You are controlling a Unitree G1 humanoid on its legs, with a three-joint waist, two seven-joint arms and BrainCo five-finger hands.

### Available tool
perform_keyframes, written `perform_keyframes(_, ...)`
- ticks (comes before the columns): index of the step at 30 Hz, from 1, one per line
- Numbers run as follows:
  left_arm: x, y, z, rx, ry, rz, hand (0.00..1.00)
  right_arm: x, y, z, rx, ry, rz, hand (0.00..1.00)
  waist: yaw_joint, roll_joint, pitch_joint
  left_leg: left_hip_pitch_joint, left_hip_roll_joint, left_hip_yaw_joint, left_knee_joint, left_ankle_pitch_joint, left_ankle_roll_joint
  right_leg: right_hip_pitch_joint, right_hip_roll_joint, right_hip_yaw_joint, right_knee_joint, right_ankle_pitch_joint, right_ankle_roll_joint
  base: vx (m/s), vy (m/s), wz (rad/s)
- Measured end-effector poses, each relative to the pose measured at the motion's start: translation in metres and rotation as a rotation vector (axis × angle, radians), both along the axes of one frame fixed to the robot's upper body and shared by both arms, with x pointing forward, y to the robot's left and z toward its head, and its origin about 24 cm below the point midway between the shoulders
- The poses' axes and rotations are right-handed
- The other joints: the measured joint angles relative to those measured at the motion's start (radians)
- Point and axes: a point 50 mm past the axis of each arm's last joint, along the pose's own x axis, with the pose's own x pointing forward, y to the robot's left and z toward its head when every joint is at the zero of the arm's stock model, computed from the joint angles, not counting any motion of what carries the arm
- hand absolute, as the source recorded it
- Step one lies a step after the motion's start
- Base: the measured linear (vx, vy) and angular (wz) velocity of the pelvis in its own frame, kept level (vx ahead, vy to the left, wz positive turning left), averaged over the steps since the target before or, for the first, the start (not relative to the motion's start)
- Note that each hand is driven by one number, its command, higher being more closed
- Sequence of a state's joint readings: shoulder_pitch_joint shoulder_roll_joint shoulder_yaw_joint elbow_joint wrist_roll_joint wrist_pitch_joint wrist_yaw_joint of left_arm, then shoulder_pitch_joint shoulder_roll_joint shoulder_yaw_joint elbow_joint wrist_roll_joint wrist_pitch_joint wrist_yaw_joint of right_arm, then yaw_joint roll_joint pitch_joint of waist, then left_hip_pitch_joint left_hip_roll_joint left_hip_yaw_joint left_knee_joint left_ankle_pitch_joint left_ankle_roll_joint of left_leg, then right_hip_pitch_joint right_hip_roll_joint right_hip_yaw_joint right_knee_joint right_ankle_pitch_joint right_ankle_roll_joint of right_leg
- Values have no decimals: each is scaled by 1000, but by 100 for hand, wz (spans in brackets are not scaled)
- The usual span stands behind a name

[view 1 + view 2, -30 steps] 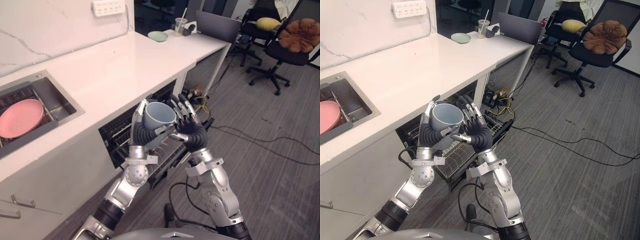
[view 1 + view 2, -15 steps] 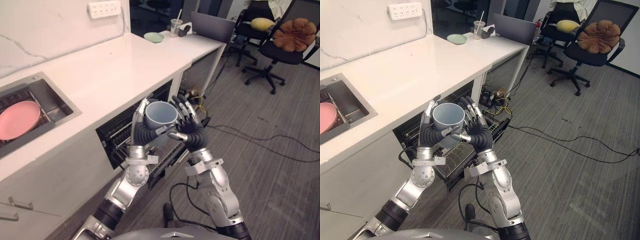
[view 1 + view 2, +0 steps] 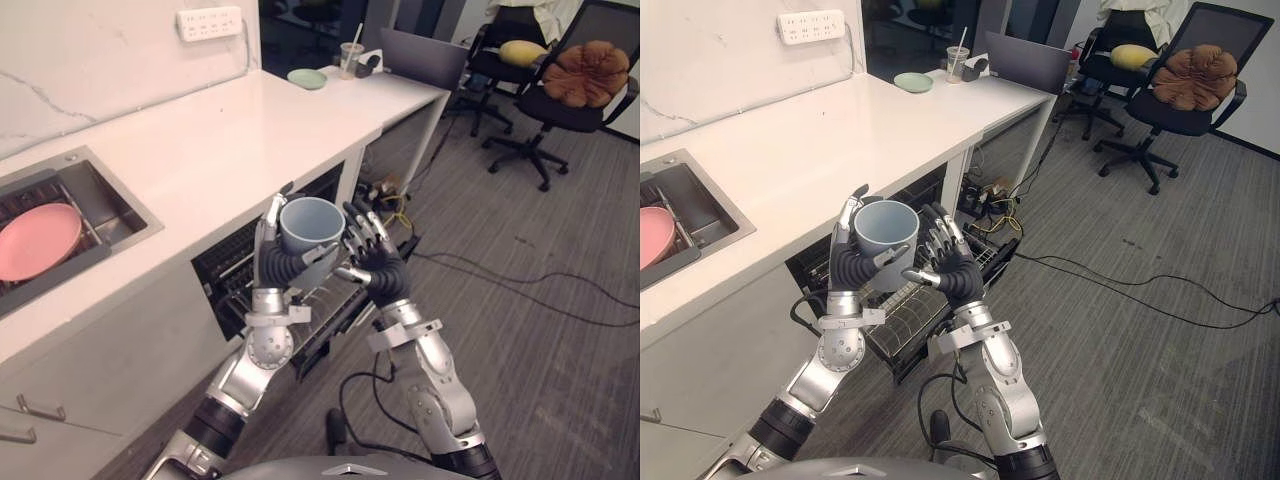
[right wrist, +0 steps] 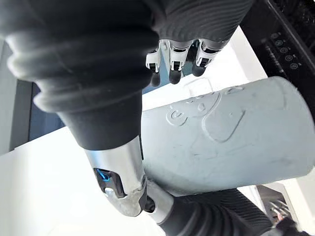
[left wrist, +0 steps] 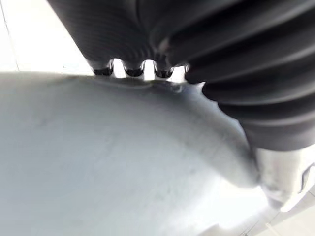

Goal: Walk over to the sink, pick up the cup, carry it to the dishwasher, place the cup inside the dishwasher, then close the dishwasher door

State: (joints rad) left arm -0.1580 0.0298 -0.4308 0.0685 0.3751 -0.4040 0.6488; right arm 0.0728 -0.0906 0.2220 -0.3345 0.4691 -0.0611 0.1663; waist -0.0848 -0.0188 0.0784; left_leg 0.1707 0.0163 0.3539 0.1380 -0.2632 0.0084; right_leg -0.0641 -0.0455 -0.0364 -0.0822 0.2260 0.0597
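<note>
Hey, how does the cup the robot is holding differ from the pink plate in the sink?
The cup is pale blue-grey and deep; the pink plate is flat and shallow. The cup is held upright in the air between the left hand and the right hand, in front of the open dishwasher; the pink plate lies in the sink. Both look empty.

Bright, even indoor light falls from above; the white countertop (image 3: 180,140) beyond the left hand (image 3: 274,265) glares almost blank; the dishwasher (image 3: 225,268) opening below the left hand and the right hand (image 3: 376,266) lies in deep shade; a soft sheen sits on the cup (image 3: 312,222); in both wrist views the background behind it washes out to white
</note>
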Motion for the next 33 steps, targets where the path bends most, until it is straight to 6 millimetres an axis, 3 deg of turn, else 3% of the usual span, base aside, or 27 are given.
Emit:
perform_keyframes(18, -1, 2, 7, -15, -29, -1, 100, 0, 1, -6, -45, 40, 28, 0, 2, 2, -22, -1, 0, -1, 0, 0, 0, 0, 0, -2, 0, 0, 0, 0, 0, 0)
perform_keyframes(23, -2, -2, 6, -18, -19, -30, 100, 1, 6, -14, -56, 75, 51, 0, 2, 2, -25, -2, 0, -2, 1, 0, 0, -1, 0, -2, 0, 0, 0, 0, 0, 0)
perform_keyframes(33, -5, -13, 9, -13, -26, -92, 100, 5, 14, -8, -63, 66, 84, 0, 14, 2, -30, -10, 0, -8, 4, 0, 0, -6, -2, -7, 0, 0, 0, 0, 0, 0)
